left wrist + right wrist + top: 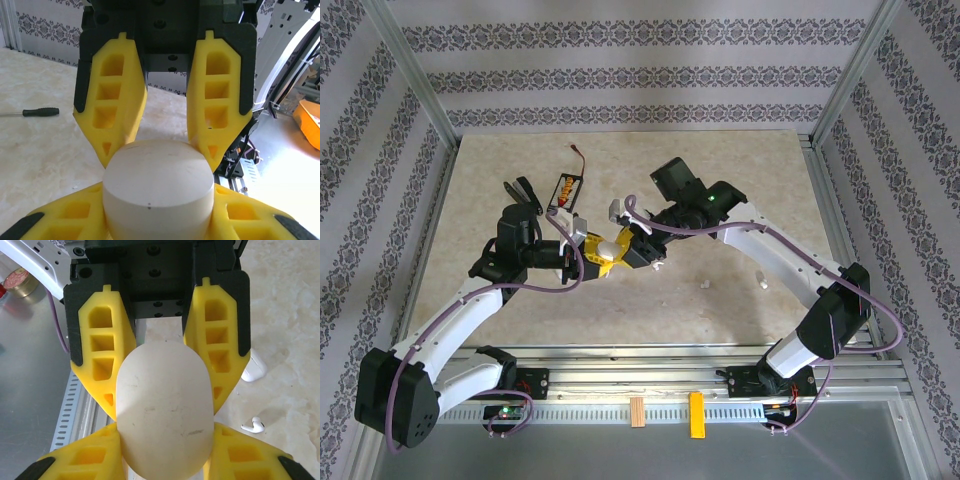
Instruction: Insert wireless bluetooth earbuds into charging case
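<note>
Cream-white charging case fills the right wrist view's centre, long axis running top to bottom, lower end cut off. Left gripper pinches it from the bottom edge, right gripper from the top. One earbud lies on the desk at lower right, too small to tell its heading; a second white piece above it is half hidden behind a finger, unidentifiable.
</note>
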